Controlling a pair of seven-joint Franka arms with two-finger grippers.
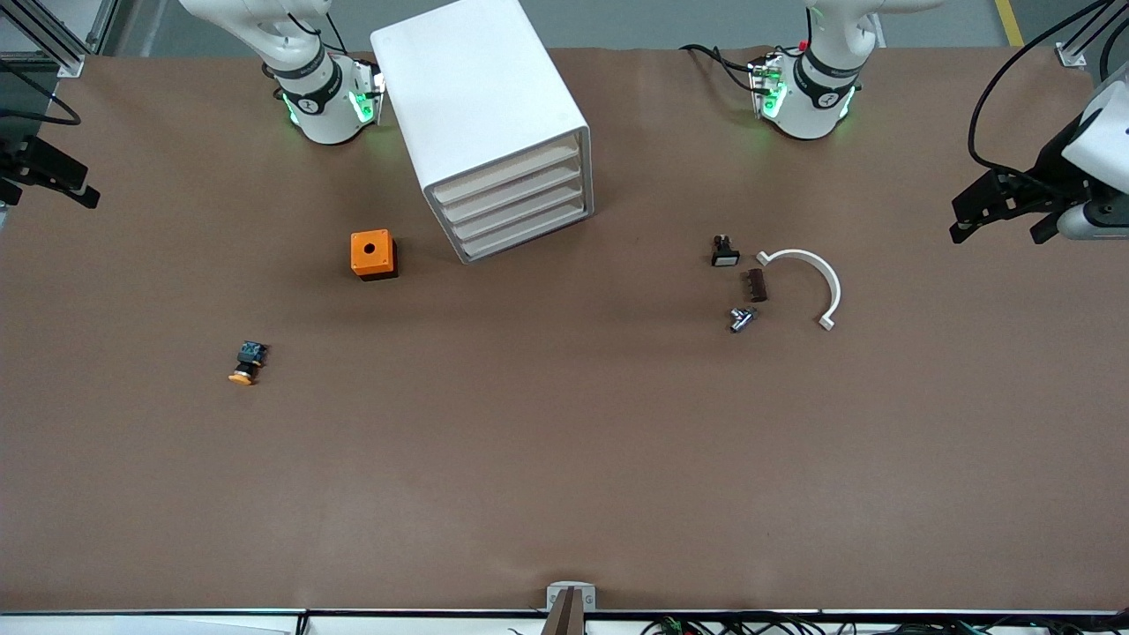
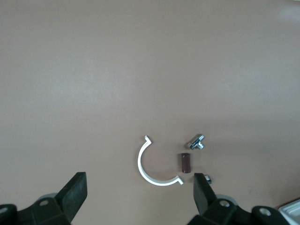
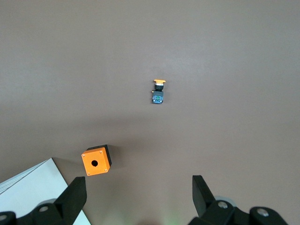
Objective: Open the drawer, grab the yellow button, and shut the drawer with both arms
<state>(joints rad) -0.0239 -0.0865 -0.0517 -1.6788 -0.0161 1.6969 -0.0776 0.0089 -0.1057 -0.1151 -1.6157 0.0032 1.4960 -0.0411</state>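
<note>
All four cream-fronted trays of the white box-shaped cabinet (image 1: pixel 494 123) sit flush, so the drawer (image 1: pixel 510 178) is shut. The tiny push button with the orange-yellow cap, black body and blue-green rear (image 1: pixel 247 363) is not inside — it lies on the brown table (image 1: pixel 564 459), well toward the right arm's end and nearer the front camera than the orange cube with the round hole (image 1: pixel 373 254). My read: button is out, drawer closed, task looks essentially finished or not begun — you cannot tell which from this.

Both arms wait, pulled back high. The left gripper (image 2: pixel 139 193) hangs over the table at its end, jaws spread wide, holding nothing. The right gripper (image 3: pixel 139 196) hangs over the table at the opposite end, jaws likewise wide and empty.

Other parts near the left arm's end: white half-ring clip (image 1: pixel 810 280), small dark brown block (image 1: pixel 757 285), small metal fitting (image 1: pixel 741 318), small black-and-white part (image 1: pixel 724 251).

If you're starting, the next move calls for one arm bracing the cabinet while the other catches a tray front — thin lips, little purchase.
</note>
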